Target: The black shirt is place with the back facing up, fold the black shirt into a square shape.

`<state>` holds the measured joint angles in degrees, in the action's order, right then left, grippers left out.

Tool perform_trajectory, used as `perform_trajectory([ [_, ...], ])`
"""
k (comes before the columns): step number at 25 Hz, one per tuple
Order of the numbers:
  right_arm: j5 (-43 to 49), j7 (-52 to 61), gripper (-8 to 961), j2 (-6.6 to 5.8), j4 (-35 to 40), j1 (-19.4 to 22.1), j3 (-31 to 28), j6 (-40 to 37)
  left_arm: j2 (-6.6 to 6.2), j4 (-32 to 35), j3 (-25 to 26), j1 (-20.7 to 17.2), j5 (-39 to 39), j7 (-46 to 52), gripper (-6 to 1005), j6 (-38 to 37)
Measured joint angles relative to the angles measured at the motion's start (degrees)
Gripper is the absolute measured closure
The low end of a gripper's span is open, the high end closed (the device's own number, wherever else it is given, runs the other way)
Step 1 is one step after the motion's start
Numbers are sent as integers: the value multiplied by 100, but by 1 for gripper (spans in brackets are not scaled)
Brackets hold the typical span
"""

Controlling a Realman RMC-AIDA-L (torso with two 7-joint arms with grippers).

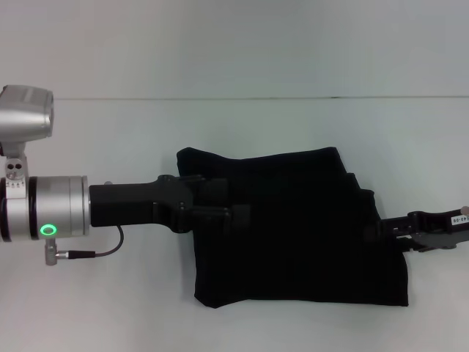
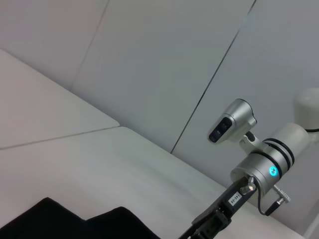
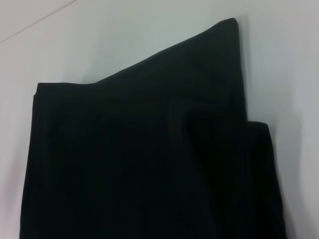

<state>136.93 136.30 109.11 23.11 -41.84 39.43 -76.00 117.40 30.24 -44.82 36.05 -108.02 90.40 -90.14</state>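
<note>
The black shirt [image 1: 308, 235] lies folded into a rough block in the middle of the white table [image 1: 110, 132], with a narrower layer stepping out at its far right. My left gripper [image 1: 238, 213] reaches in from the left and hovers over the shirt's left part, black against black. At the shirt's right edge is my right gripper [image 1: 377, 231], low and touching or nearly touching the fabric. The right wrist view is filled by the shirt [image 3: 149, 164], showing stacked layers and a raised corner. The left wrist view catches a shirt edge [image 2: 65, 221] and my right gripper [image 2: 207, 226].
The white table [image 2: 75, 164] runs to a pale back wall [image 1: 234, 44]. Bare tabletop surrounds the shirt on all sides. The left arm's silver wrist with its green ring [image 1: 48, 229] and a thin cable [image 1: 102, 253] sit at the left.
</note>
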Motion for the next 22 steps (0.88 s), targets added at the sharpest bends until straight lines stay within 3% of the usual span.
perform_trajectory([
  [7,-26,-13,68,0,-18,-15,6,39,2,-9,-11,-28,-5,3,89,67],
  [13,-36,-31,73,80,-15,-32,-6,89,3,-10,-4,-25,-9,-21,90,112],
  [19,-36,-33,274,151,30,-15,-42,211,10,-9,-10,-3,-9,-52,91,223],
  [22,-37,-36,423,153,42,16,-69,215,11,-9,-10,-2,-9,-54,92,230],
])
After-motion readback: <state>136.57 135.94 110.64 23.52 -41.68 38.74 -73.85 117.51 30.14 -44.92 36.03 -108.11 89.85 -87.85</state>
